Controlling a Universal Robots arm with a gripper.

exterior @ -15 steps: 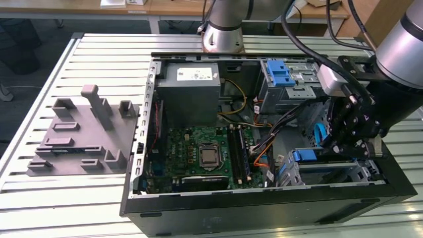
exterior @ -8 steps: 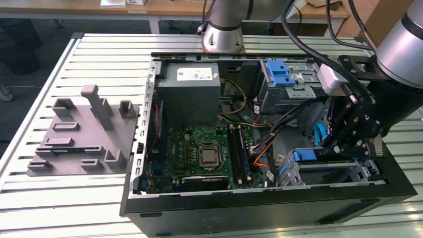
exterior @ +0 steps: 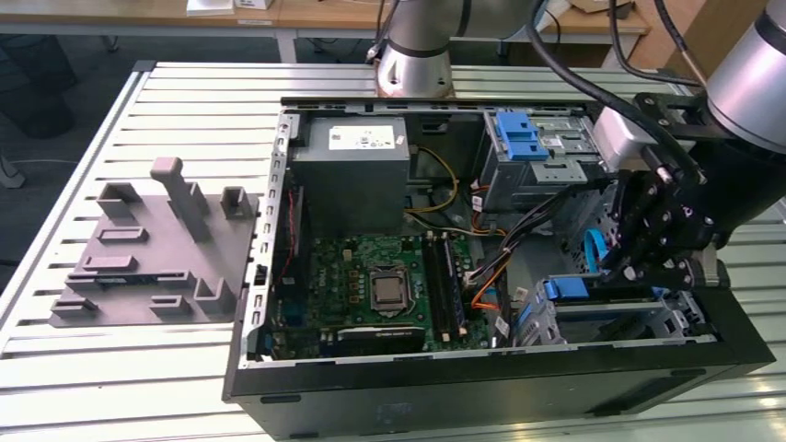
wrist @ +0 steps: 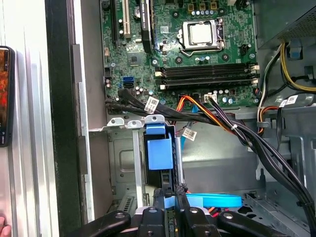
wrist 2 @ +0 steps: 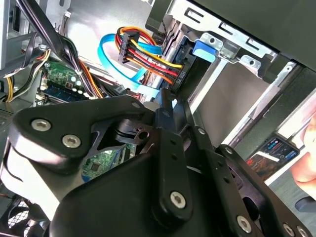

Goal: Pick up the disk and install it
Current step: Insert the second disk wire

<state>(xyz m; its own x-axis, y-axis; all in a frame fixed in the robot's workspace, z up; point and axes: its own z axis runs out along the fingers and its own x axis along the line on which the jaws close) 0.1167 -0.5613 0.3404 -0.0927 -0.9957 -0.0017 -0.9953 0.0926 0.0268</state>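
Disk [wrist: 160, 153] sits upright in the bay [wrist: 123, 163], long axis running down, gripper [wrist: 169, 197] directly above with jaws part open around its edge.

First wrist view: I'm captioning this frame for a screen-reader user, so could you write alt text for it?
The black gripper sits low over a blue-railed disk standing on edge in a metal drive bay inside an open computer case. Beyond it lies the green motherboard with its CPU socket, and bundled black, orange and yellow cables cross toward the bay.
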